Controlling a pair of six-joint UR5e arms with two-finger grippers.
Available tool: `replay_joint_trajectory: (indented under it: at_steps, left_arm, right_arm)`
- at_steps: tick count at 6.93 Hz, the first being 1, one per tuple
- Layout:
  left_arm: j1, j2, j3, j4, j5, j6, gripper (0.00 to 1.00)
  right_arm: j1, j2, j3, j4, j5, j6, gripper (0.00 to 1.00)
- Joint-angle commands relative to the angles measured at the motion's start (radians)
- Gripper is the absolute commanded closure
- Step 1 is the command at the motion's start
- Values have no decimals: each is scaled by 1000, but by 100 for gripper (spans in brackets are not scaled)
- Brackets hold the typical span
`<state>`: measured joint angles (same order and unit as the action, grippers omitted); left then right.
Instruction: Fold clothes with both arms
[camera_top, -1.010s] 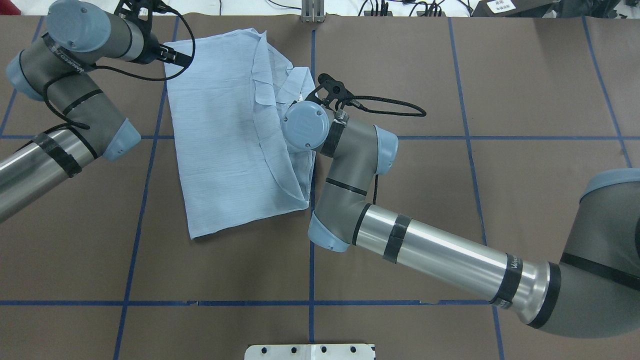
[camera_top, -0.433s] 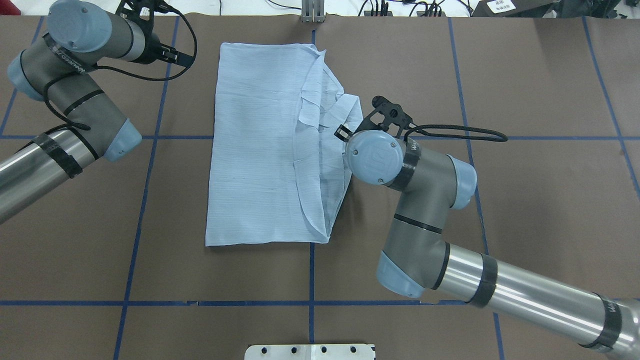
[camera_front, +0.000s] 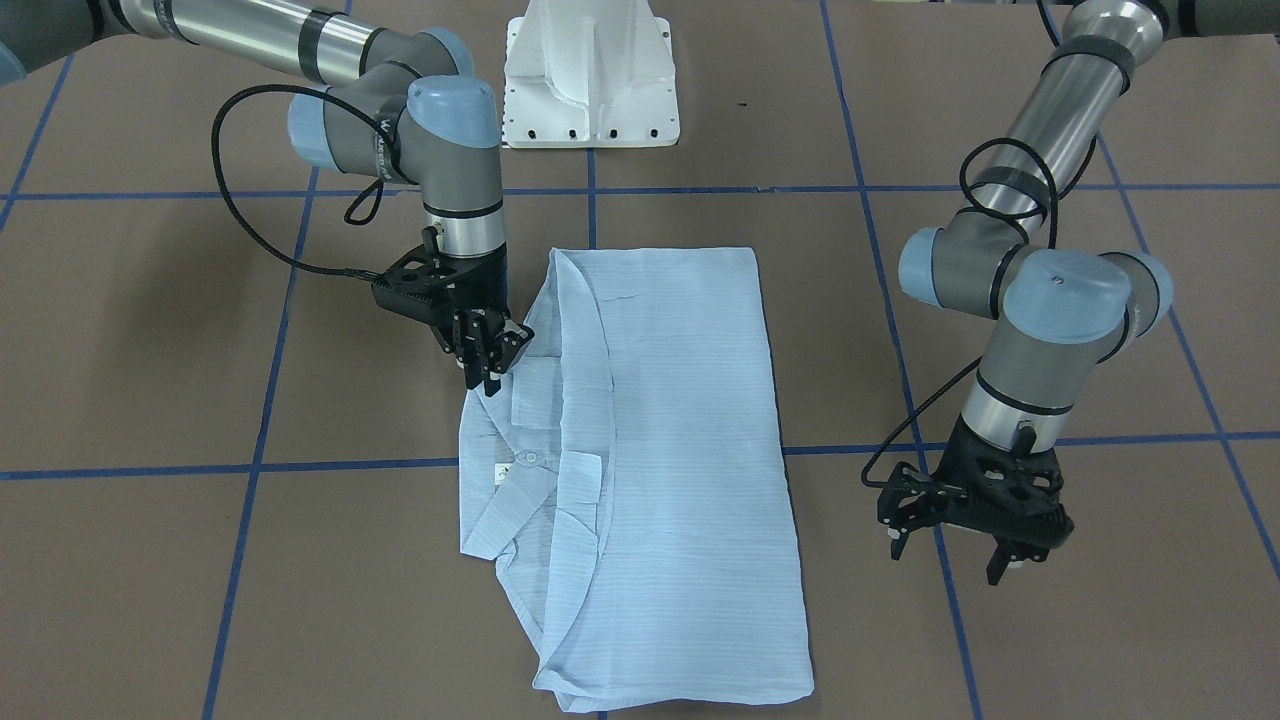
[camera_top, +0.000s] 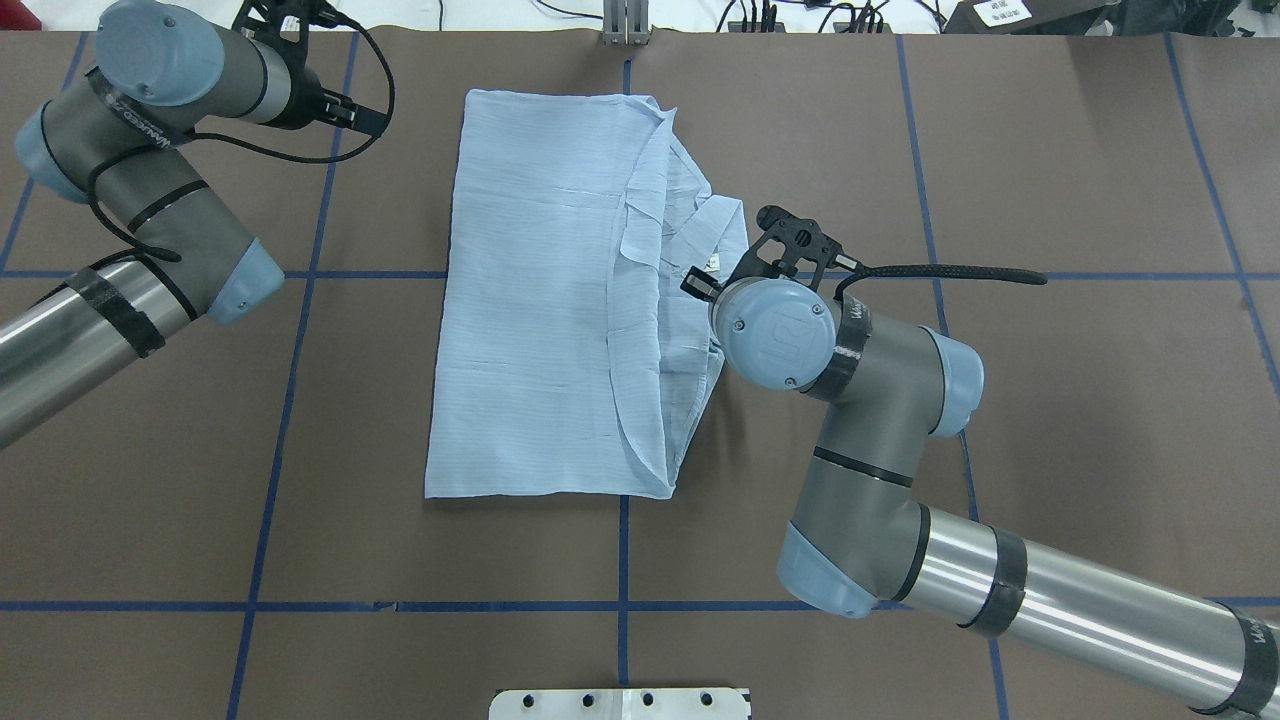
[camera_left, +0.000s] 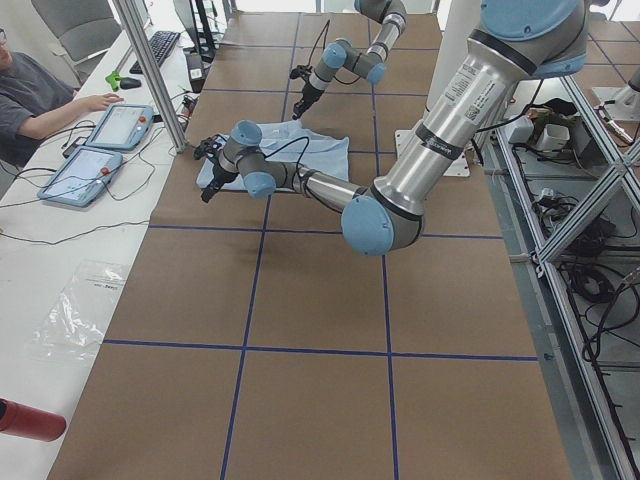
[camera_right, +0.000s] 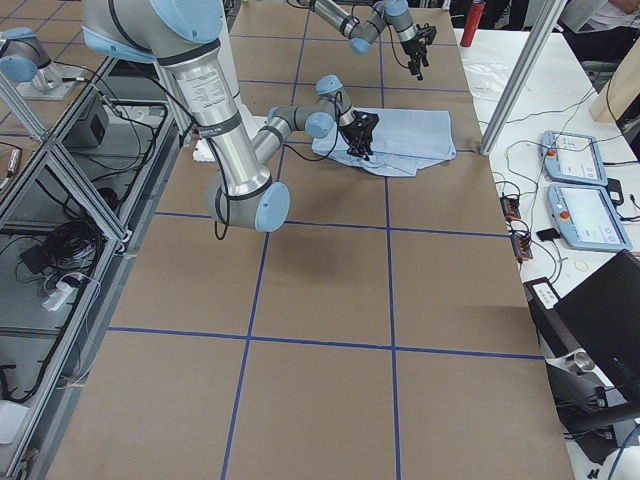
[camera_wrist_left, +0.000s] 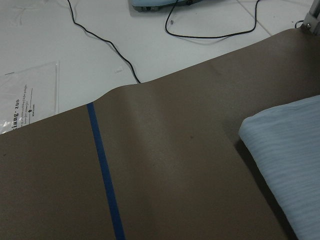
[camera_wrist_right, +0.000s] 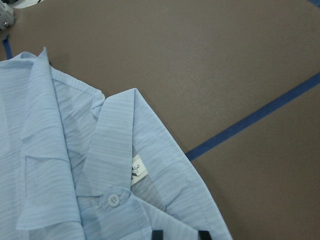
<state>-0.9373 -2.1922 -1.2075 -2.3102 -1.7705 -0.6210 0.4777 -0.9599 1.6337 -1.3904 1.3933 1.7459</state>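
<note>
The pale-blue striped shirt (camera_front: 680, 450) lies folded into a long rectangle on the brown table, with its collar (camera_front: 530, 490) and front placket turned up along one long side. My right gripper (camera_front: 488, 368) is opening over the shirt's edge beside the collar. In the right wrist view its fingertips (camera_wrist_right: 157, 234) are over the fabric just below the neck label (camera_wrist_right: 138, 172) and a white button (camera_wrist_right: 114, 200). My left gripper (camera_front: 948, 560) hangs open over bare table, well off the shirt's opposite long side. The left wrist view shows mostly bare table and a shirt corner (camera_wrist_left: 290, 155).
The white pedestal (camera_front: 590, 75) stands at the robot's side of the table. Blue tape lines (camera_top: 620, 560) cross the brown surface. Beyond the far edge lie cables and a plastic bag (camera_wrist_left: 25, 100). A person (camera_left: 40, 95) sits by two tablets (camera_left: 125, 125) at the side bench.
My right gripper has moved right across the table, dragging the shirt with it. The shirt has turned from a slant to lie square with the tape lines. The left arm has stayed put.
</note>
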Motion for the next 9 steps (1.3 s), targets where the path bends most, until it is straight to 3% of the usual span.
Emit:
replay_joint_trajectory:
  at_steps: [1, 4, 6, 9]
  left_arm:
    - [3, 30, -33, -2, -9, 4, 0]
    - [3, 61, -67, -2, -23, 4, 0]
    - [3, 63, -66, -2, -23, 4, 0]
    - [3, 63, -66, -2, -21, 3, 0]
  right_arm:
    - [-2, 128, -6, -153, 1, -118, 0]
    - [-50, 242, -127, -226, 65, -363, 0]
    - [-82, 247, -120, -290, 145, -507, 0]
    - [-126, 248, -118, -404, 176, -664, 0]
